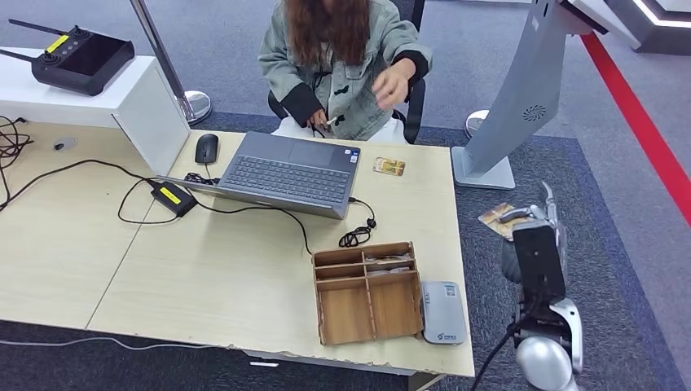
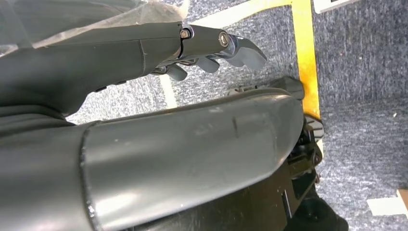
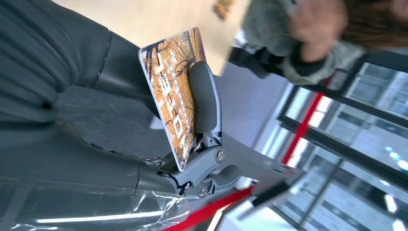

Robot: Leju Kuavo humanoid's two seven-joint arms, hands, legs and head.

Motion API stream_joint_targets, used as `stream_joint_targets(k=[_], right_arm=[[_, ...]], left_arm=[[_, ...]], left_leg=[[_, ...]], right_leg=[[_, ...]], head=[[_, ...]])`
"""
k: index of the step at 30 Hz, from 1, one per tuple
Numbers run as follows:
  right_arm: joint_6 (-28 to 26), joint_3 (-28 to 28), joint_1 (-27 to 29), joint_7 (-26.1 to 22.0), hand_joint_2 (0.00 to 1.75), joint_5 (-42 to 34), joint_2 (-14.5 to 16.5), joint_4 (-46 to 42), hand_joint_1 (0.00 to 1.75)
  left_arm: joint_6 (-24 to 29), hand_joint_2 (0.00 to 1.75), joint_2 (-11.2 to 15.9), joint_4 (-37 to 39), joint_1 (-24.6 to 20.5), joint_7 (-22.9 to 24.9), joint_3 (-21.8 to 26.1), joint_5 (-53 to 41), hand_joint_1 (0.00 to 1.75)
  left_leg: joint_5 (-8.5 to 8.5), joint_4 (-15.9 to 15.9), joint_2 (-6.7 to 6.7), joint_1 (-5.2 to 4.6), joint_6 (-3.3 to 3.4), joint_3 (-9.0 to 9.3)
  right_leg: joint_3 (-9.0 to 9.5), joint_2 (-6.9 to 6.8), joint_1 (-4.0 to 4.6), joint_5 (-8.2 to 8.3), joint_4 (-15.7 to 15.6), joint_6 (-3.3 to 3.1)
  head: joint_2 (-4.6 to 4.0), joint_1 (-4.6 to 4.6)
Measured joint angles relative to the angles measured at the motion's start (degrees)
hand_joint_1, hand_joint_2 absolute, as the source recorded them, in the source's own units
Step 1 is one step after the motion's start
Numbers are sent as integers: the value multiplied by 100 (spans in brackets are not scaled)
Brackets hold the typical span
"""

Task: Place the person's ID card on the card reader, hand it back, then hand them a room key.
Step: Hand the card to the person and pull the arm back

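Orange-patterned card (image 3: 175, 98) is pinched in the right hand (image 3: 192, 134) between the thick thumb and the fingers behind it, held off the right edge of the desk (image 1: 244, 277), well apart from the person (image 1: 342, 57). Probably the room key, going by the similar card (image 1: 389, 166) lying on the desk beside the laptop (image 1: 293, 173), but I can't confirm which is the ID. Risk: the pinch sits on one part of the card with much of it sticking out free, so a bump on the desk edge or a quick swing could twist it out of the hold. Second risk: the person's hand (image 1: 391, 81) is raised at the chest, busy, so an early release drops the card on the carpet. Right arm is bent up beside the desk, hand above the wrist camera, card edge tilted. Left hand (image 2: 211, 48) hangs low over the floor, fingers loosely apart, holding nothing. Card reader (image 1: 444, 312) sits beside the wooden organiser (image 1: 367, 293)
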Motion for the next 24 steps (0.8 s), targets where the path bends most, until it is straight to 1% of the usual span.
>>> stream_joint_targets(k=[3, 6, 9, 13, 19, 24], right_arm=[[261, 93, -621, 357, 175, 333, -2, -229, 175], [338, 298, -1233, 483, 175, 665, 79, -151, 175], [225, 553, -1744, 344, 175, 710, 267, 211, 175], [34, 918, -2278, 47, 175, 545, 612, 975, 175], [-77, 1359, -2700, -120, 175, 349, 1061, 1906, 175], [-88, 1564, -2821, -167, 175, 247, 1279, 2327, 175]], left_arm=[[-46, 0, -28, 0, -36, 48, -78, 0, 0], [-110, 0, -62, 0, -78, 73, -167, 0, 0], [-170, 0, -99, 0, -115, 116, -260, 0, 0], [-215, 0, -133, 0, -157, 143, -394, 0, 0], [-246, 0, -161, 0, -172, 134, -523, 0, 0], [-259, 0, -165, 0, -176, 108, -554, 0, 0]], left_leg=[[5, 0, -1, -1, -1, 0], [7, 0, -3, 0, -3, 2], [8, 0, -5, 2, -4, 3], [9, 0, -9, 4, -7, 3], [9, -1, -15, 7, -8, -1], [9, -1, -14, 6, -8, -1]], right_leg=[[2, 0, -1, 4, 1, -2], [4, -1, 0, 5, 3, -3], [3, -2, 1, 5, 6, -3], [1, -3, 3, 5, 8, -4], [-3, -8, 5, 2, 10, -6], [-3, -8, 5, 2, 9, -6]], head=[[0, 1], [0, 1], [0, 1], [0, 1], [0, -1], [0, 1]])
